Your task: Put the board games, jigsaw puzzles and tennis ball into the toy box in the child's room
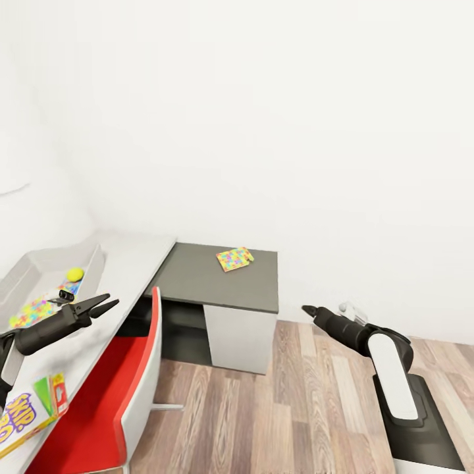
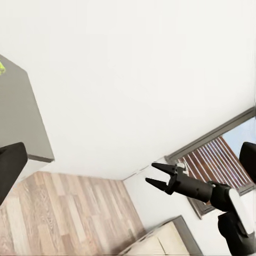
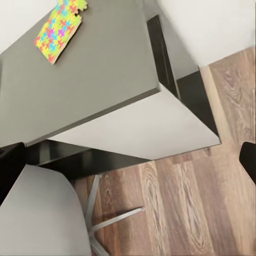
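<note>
While the left gripper [image 1: 105, 305] hangs over the pale table [image 1: 135, 263] with its fingers spread and nothing between them, the right gripper [image 1: 308, 309] is held out over the wood floor [image 1: 289, 395], well apart from any toy. The left wrist view catches that right gripper [image 2: 154, 175] with its two fingers parted and empty.

Just beside the left gripper sits the toy box [image 1: 92, 260], holding the tennis ball [image 1: 74, 273] and one jigsaw puzzle [image 1: 29, 312]; a blue patch near the ball may be a board game, but it is too small to tell. Nearer the robot, the Skip-Bo carton [image 1: 29, 411] lies on the table outside the box. Farther out, on the lower dark grey shelf section [image 1: 197, 283], the second jigsaw puzzle [image 1: 234, 259] lies flat — also clear in the right wrist view [image 3: 60, 28].

Risks, as a judgement: the red-and-white chair [image 1: 118, 388] stands between the robot and the table, so a reach toward the shelf could knock it. The thin puzzle slab offers little edge to pinch — fingers might slide over it or push it off the shelf.

Counted: two jigsaw puzzles, one ball, one board game certain, one toy box, one chair, two grippers.
</note>
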You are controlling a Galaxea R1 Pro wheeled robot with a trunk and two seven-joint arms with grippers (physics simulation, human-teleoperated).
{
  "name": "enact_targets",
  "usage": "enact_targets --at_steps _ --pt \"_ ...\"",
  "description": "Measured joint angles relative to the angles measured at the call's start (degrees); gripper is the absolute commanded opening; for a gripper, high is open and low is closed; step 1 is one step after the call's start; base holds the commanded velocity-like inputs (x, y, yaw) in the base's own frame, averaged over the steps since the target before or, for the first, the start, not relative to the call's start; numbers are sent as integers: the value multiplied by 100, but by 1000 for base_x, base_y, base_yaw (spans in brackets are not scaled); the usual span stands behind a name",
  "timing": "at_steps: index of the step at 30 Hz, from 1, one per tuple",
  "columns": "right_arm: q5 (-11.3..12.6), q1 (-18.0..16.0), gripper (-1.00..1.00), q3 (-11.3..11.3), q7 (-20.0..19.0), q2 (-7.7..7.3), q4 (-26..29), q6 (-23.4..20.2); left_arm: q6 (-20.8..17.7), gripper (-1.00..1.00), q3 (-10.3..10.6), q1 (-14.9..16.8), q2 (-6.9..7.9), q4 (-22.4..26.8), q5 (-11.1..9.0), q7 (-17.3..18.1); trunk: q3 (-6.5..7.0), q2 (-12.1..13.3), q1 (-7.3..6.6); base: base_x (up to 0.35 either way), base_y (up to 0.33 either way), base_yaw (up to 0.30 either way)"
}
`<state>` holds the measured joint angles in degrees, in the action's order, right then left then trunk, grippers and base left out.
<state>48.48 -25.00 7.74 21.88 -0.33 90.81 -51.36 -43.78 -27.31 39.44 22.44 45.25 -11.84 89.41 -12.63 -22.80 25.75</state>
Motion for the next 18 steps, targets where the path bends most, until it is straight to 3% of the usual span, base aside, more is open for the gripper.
enact_targets --at_steps 18 --pt "-4 2 100 173 -145 -37 -46 3 0 100 0 2 12 0 2 0 0 0 0 0 0 -280"
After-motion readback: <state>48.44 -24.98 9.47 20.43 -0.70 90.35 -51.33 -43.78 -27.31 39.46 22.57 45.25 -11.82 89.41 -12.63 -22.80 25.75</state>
